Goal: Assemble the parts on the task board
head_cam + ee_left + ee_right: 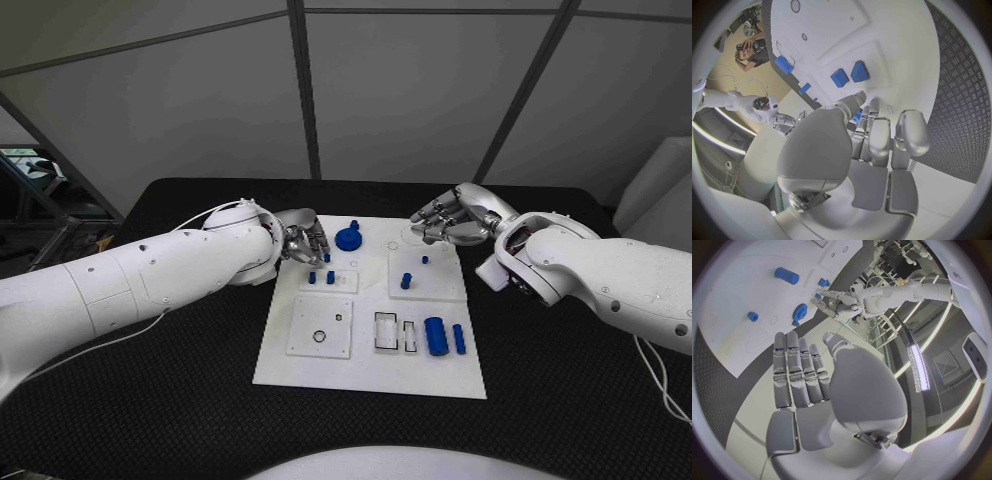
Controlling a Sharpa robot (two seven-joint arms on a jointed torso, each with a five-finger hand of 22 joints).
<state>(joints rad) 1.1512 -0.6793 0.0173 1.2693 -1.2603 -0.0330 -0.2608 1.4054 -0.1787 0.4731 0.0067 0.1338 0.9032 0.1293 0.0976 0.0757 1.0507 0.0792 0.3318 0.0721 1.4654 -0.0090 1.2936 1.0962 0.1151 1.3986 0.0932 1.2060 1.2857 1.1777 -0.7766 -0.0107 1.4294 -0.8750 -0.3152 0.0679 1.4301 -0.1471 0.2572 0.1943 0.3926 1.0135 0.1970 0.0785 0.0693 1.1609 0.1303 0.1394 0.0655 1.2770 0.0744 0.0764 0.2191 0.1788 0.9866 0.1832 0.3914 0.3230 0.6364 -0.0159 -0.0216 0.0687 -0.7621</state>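
Nearest the robot, the white task board (296,370) lies on the black tabletop (144,400), its near half carrying a square plate with a small ring (317,338) on it. To that plate's right sit a rectangular frame (387,332), a pale block, a stout blue cylinder (434,336) and a slimmer blue pin (459,338), side by side.

Farther in, two small blue pegs (322,277) stand on a raised white square toward the board's left edge, and another blue peg (407,280) stands on the raised square to the right. Beyond these, a blue gear (349,239) rests near the far edge of the board.

At that far edge the left hand (302,243) hovers over the board's left corner just beside the gear, fingers curled loosely; the left wrist view shows the fingers (879,137) bent forward above the board, with a bit of blue between them, though I cannot tell whether anything is held. The right hand (450,218) hangs over the board's far right corner, and in the right wrist view its fingers (798,370) lie straight and together, holding nothing.
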